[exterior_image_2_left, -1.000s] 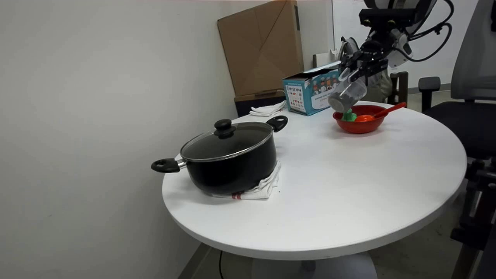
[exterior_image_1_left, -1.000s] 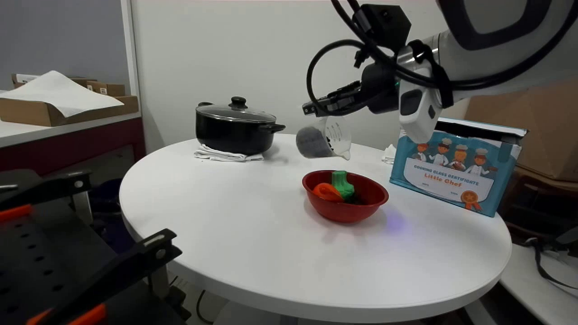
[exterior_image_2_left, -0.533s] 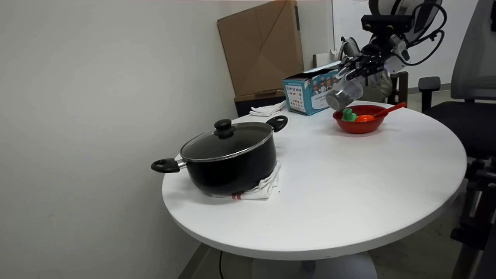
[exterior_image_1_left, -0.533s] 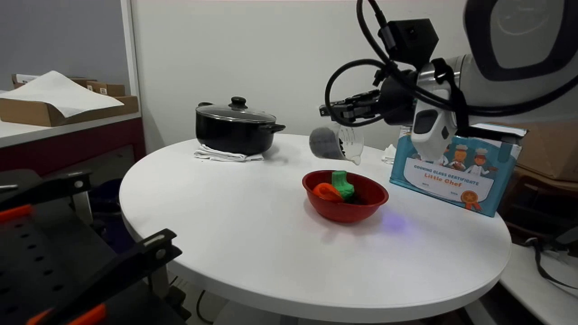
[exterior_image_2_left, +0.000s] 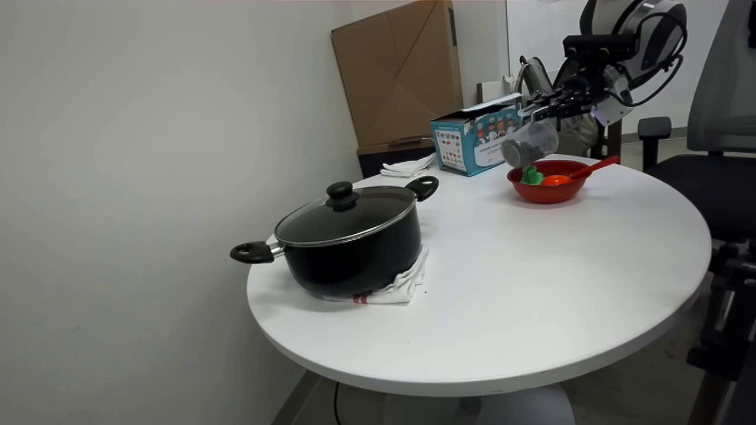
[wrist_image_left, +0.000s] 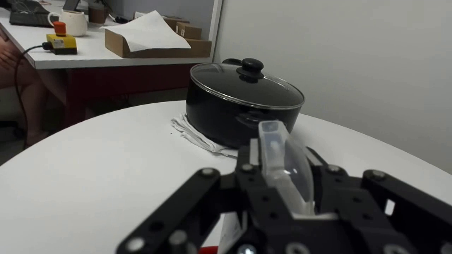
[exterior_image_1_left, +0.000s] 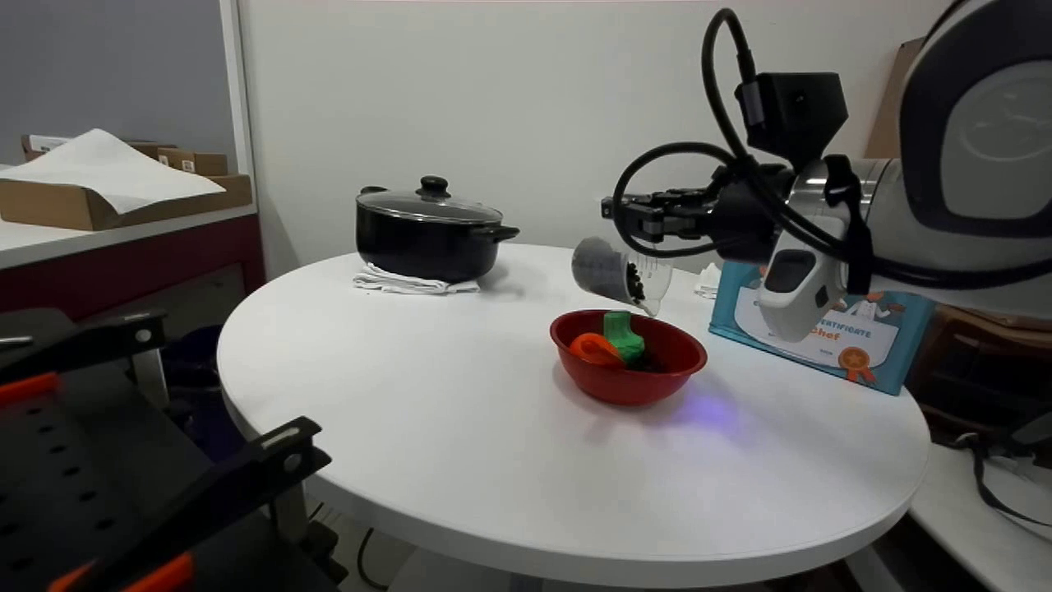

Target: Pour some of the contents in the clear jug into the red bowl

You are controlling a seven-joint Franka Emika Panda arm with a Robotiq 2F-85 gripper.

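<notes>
My gripper (exterior_image_1_left: 629, 215) is shut on the handle of the clear jug (exterior_image_1_left: 649, 275), and the jug hangs in the air beside the fingers. In the wrist view the gripper (wrist_image_left: 281, 157) has the translucent jug handle (wrist_image_left: 272, 151) between its fingers. The jug is tipped with its mouth low over the back of the red bowl (exterior_image_1_left: 629, 385). The dark granular contents (exterior_image_1_left: 634, 284) lie near its mouth. The bowl holds an orange and a green piece, with dark bits beside them. The jug (exterior_image_2_left: 531, 143) and bowl (exterior_image_2_left: 546, 193) also show in an exterior view. A sliver of bowl (wrist_image_left: 208, 250) shows in the wrist view.
A black lidded pot (exterior_image_1_left: 427, 238) stands on a folded cloth (exterior_image_1_left: 411, 281) on the round white table (exterior_image_1_left: 460, 460). A blue box (exterior_image_2_left: 478, 139) stands behind the bowl. A red handle (exterior_image_2_left: 596, 166) sticks out over the bowl's rim.
In an exterior view the gripper and jug have moved right and slightly down. The jug is tipped further, its mouth now lower over the bowl, and the contents show nearer the mouth.
</notes>
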